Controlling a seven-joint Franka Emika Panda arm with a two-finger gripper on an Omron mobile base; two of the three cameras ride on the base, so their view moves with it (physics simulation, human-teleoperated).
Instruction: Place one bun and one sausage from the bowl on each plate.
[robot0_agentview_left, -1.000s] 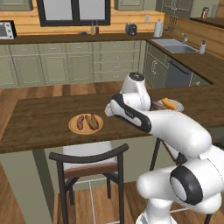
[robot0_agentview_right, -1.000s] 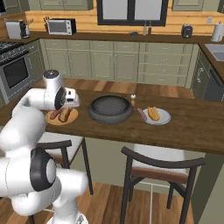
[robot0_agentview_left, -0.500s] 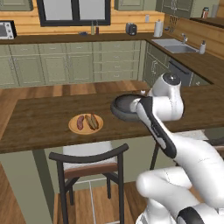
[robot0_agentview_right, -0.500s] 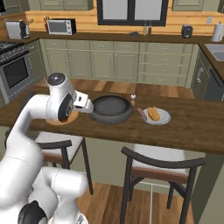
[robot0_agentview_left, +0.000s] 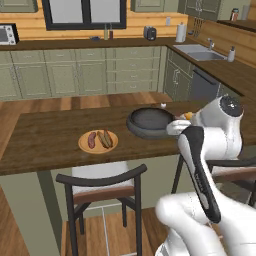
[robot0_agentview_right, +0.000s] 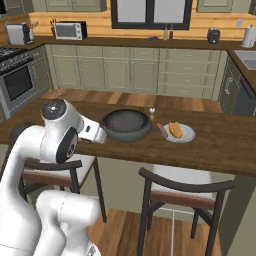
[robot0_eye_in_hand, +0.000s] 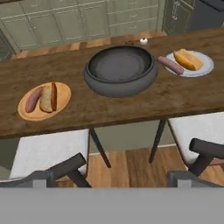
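Bowl (robot0_eye_in_hand: 120, 70) is sitting emptied mid-desk (robot0_eye_in_hand: 87, 109); each plate (robot0_eye_in_hand: 63, 94) is carrying a bun (robot0_eye_in_hand: 46, 99) and sausage (robot0_eye_in_hand: 33, 98). Buns look soft, wanting gentle mid-length grips. Whether the fingers are apart or together, I cannot tell.

Even, bright, diffuse rendered light throughout. Soft faint shadows below the bowl (robot0_eye_in_hand: 120, 70) on the bench (robot0_eye_in_hand: 87, 105). No glare. Slight low-resolution softness overall.
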